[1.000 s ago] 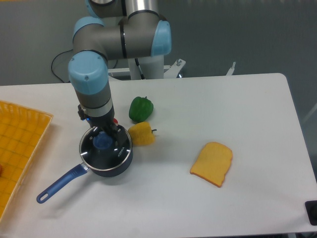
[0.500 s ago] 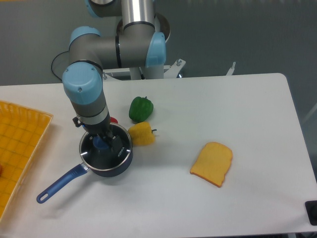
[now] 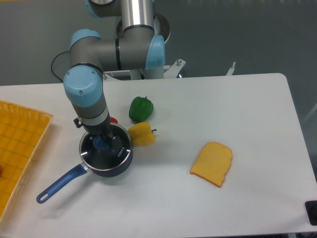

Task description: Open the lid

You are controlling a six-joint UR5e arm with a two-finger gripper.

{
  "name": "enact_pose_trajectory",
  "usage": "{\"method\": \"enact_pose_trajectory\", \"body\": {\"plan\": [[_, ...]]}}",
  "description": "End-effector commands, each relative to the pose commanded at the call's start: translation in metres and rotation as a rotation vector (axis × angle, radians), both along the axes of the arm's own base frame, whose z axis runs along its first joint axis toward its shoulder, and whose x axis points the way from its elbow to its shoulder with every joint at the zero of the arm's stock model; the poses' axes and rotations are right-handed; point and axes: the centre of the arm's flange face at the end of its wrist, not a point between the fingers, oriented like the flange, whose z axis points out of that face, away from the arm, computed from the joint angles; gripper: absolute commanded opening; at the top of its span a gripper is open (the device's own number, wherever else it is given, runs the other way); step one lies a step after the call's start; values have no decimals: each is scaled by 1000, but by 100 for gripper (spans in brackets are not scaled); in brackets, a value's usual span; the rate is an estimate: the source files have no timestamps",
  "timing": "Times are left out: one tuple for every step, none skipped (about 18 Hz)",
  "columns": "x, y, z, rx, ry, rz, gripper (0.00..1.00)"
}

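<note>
The lid (image 3: pixel 120 147) is a clear glass disc with a silver rim and sits flat on the dark blue saucepan (image 3: pixel 113 169) at the table's left. Its blue knob (image 3: pixel 101 144) shows between my fingers. My gripper (image 3: pixel 103 142) points straight down onto the lid's centre, with the fingers close against both sides of the knob. The saucepan's long blue handle (image 3: pixel 59 184) points toward the front left.
A yellow pepper (image 3: pixel 141 134) touches the pan's right side, with a green pepper (image 3: pixel 140 108) behind it. A small red thing (image 3: pixel 113 120) peeks out behind the gripper. A bread slice (image 3: pixel 212 163) lies to the right. An orange tray (image 3: pixel 20 144) sits at the left edge.
The arm shifted a little to the left and lower onto the knob a second ago. Over the last half second it has held almost still. The lid has not moved.
</note>
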Motion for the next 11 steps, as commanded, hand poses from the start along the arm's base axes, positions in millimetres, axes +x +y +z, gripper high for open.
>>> {"method": "enact_pose_trajectory", "body": {"plan": [[1,-1,-3,-1,-1,0,100],[2,-1,-5,4,2,0,100],[1,-1,-5,8,5,2,100],[1,-1,-5,8,5,0,100],[1,-1,-5,9,6,0,100],[1,0,-5,8,5,-3,100],[1,0,-7,5,3,-3,100],[1,1,-9,4,2,-3,100],[0,1,-9,8,5,-3,100],[0,1,-9,10,8,-2,100],[0,1,-8,11,9,-3,100]]}}
